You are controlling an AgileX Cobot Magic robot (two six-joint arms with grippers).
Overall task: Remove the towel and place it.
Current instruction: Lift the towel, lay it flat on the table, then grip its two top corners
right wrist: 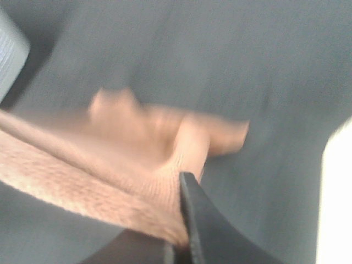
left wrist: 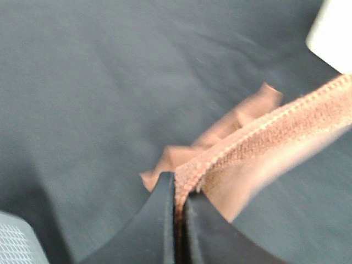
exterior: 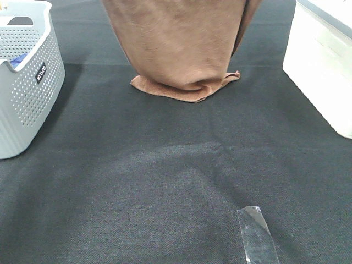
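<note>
Exterior view, high camera: the brown towel (exterior: 181, 44) is hanging down from the top centre of the frame, its upper part running out of the picture. Its lower end is resting in a crumpled fold on the black tabletop (exterior: 137, 181), in the upper middle of the frame. A grey perforated basket (exterior: 27, 93) is standing at the upper left with something blue (exterior: 17, 59) showing inside. A white bin (exterior: 324, 66) is sitting at the upper right, and a strip of clear tape (exterior: 257, 234) is lying at the lower right.

Left wrist view: the left gripper (left wrist: 179, 184) is pinching the towel's stitched edge (left wrist: 264, 132) – jaws closed on it. Right wrist view, blurred: the right gripper (right wrist: 175, 220) is likewise clamping the towel (right wrist: 82, 181), with the cloth passing between its closed jaws.
</note>
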